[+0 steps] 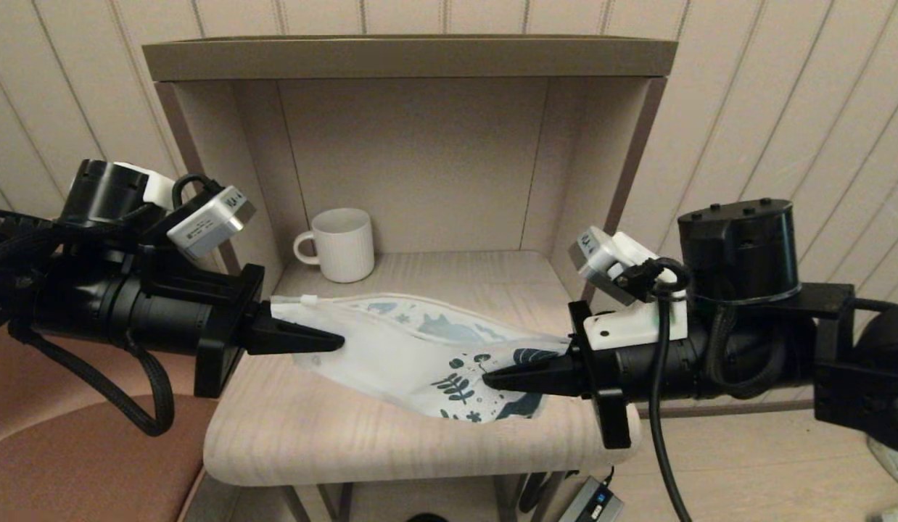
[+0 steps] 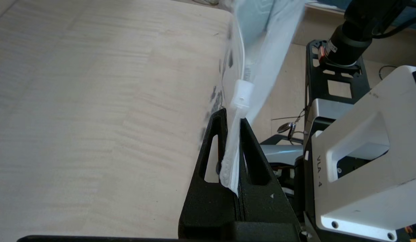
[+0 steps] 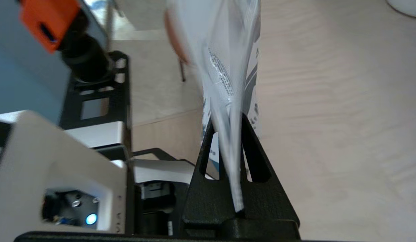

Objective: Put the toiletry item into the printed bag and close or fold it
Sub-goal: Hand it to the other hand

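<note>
Printed bag stretched between both arms above worktop.
Left end effector clamped on slider end, right end effector on leafy end — probably tensioned for zipping.

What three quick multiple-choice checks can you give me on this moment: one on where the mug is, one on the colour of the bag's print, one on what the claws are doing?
1. Where is the white mug?
A. At the back of the table, towards the robot's left
B. On the table's front edge
C. Inside the bag

2. What colour is the leaf print on the printed bag?
A. Bright red
B. Dark teal
C. Yellow

3. What are the two claws doing?
A. Both open, clear of the bag
B. Only the right one grips the bag
C. Both shut on the bag, one at each end

Answers:
1 A: the mug stands in the back left corner of the alcove.
2 B: dark teal leaves show at the end by the right claw.
3 C: the left claw pinches the slider end, the right claw the printed end, as both wrist views confirm.
</note>
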{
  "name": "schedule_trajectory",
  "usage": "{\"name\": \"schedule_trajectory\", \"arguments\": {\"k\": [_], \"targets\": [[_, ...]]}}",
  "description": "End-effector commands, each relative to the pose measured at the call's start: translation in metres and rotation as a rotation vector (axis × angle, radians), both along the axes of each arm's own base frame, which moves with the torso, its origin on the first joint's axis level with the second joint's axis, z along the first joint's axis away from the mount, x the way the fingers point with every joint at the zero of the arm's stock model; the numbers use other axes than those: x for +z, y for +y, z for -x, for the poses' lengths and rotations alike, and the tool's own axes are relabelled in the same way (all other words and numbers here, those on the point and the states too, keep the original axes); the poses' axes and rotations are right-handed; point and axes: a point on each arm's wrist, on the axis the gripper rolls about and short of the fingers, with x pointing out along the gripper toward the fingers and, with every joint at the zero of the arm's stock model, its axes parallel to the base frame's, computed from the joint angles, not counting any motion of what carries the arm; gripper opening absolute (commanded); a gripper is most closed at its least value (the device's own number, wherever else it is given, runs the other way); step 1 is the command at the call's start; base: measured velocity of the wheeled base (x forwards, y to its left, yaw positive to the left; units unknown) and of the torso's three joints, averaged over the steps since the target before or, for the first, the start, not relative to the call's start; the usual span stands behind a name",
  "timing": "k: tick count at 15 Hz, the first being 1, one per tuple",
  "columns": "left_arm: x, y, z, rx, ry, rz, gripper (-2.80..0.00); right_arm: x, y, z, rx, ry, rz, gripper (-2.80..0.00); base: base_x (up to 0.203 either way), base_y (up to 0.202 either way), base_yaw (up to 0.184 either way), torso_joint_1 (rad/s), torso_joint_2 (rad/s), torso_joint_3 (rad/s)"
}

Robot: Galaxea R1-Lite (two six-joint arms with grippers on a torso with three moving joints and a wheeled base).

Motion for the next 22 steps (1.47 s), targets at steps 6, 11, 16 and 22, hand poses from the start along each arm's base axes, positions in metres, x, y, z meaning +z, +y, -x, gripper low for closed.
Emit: {"name": "schedule_trajectory", "arguments": {"k": [6, 11, 16, 22], "targets": [[-0.0005, 0.0, 0.0004, -0.004, 0.0, 0.0, -2.8, -0.0027, 0.0072, 0.0018, -0.032, -0.021, 0.028, -2.8, 0.0, 0.0, 0.0, 0.0, 0.0, 0.0], [-0.0009, -0.0001, 0.0004, -0.003, 0.0, 0.0, -2.8, -0.0047, 0.0075, 0.0013, -0.03, -0.025, 0.032, -2.8, 0.0, 0.0, 0.0, 0.0, 0.0, 0.0], [-0.0009, 0.0, 0.0004, -0.003, 0.0, -0.001, -2.8, -0.0049, 0.0076, 0.0018, -0.028, -0.024, 0.037, -2.8, 0.0, 0.0, 0.0, 0.0, 0.0, 0.0], [-0.0023, -0.0005, -0.0003, -0.003, 0.004, -0.003, -2.8, -0.0083, 0.0066, -0.0018, -0.024, -0.062, 0.05, 0.0, 0.0, 0.0, 0.0, 0.0, 0.0, 0.0]]}}
